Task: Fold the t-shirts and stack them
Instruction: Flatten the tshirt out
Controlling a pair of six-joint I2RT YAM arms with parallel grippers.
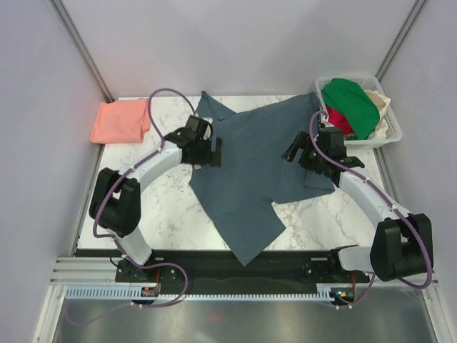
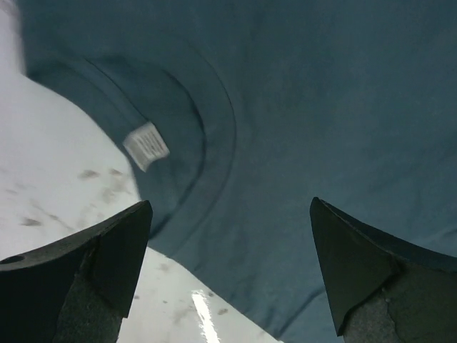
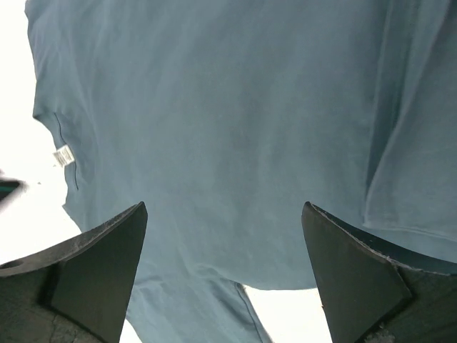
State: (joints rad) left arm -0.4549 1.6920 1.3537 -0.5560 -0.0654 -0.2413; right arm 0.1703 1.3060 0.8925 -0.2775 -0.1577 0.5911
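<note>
Left gripper point(image 2: 230, 207): jaws spread wide, holding nothing, over the collar of the blue shirt point(image 1: 250, 168), beside its white neck label point(image 2: 146, 145).
Right gripper point(image 3: 223, 207): jaws spread wide, holding nothing, above the same shirt.
Blue shirt: lying mostly flat across the middle of the marble table point(image 1: 171, 207).
Pink shirt point(image 1: 119, 121): folded, far-left corner.
Basket point(image 1: 394, 134): far-right corner, with green and red garments inside.

Top view: even, diffuse overhead light; the bench point(image 1: 171, 214) is bright, shadows soft and short beneath the arms point(image 1: 364, 193), focus sharp. Left wrist view: dim, the slate-blue t-shirt point(image 2: 307, 107) cast teal, a glare streak on the bench at bottom, foreground soft. Right wrist view: bench blown out white at left.
</note>
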